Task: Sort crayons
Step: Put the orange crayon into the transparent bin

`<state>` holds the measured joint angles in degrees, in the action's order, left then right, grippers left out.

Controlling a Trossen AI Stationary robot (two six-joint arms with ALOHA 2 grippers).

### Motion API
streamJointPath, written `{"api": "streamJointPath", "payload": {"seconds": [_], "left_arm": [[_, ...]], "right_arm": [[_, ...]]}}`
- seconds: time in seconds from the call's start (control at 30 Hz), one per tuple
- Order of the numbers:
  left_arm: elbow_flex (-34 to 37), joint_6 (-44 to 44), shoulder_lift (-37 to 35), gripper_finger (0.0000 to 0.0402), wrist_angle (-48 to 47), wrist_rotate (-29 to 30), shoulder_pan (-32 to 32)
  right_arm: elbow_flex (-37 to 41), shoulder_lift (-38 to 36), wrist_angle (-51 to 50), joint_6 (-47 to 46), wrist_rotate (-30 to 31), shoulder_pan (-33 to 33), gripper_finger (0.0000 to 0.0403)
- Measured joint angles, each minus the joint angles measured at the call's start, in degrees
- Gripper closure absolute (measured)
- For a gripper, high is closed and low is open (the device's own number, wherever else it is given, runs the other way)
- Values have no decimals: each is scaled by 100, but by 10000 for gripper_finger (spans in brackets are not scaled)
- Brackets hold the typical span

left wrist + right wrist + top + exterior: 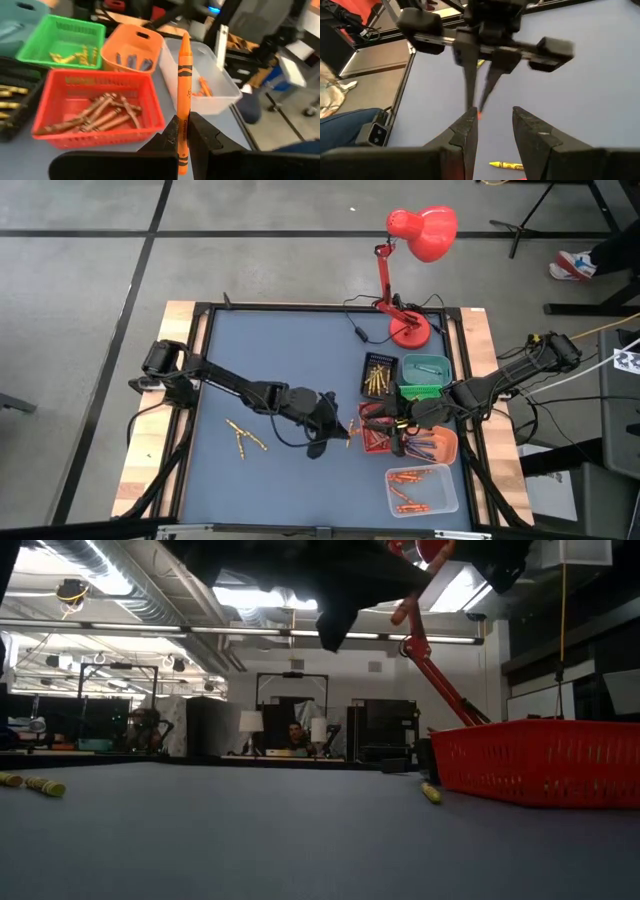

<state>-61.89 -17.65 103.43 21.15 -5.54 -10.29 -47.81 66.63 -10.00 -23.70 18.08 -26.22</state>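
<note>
My left gripper [184,131] is shut on an orange crayon [184,75] and shows in the high view [335,428] just left of the red tray [372,442]. My right gripper [492,125] is open and empty. It hangs over the red and orange trays [403,435] and faces the left gripper. The red tray holds reddish crayons [100,115]. The orange tray [135,47] holds blue ones, the green tray [60,37] yellowish ones, and the clear tray [210,85] orange ones. Loose yellow crayons [243,438] lie on the mat. My left gripper pinches the orange crayon near its blunt end [183,145] between its two fingers. The crayon slants up across the fingers and sticks out past them, its pointed tip [184,37] toward the trays. It is clear of the table.
A black tray [378,375] with yellow crayons and a red desk lamp [410,330] stand at the back right. One yellow crayon [507,165] lies on the mat below my right gripper. The mat's left half has free room. A person sits far behind the table [293,737].
</note>
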Motion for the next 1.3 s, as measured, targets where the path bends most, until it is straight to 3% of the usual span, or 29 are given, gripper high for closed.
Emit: {"api": "streamJointPath", "payload": {"seconds": [0.5,1.1,1.3], "left_arm": [[-7,22,-8,398,872,392,-17],[-9,26,-10,398,994,636,-15],[-9,26,-10,398,994,628,-17]], "right_arm": [[0,0,12,302,-270,-1,283],[0,0,715,450,-71,0,284],[0,0,708,450,-67,0,325]]}}
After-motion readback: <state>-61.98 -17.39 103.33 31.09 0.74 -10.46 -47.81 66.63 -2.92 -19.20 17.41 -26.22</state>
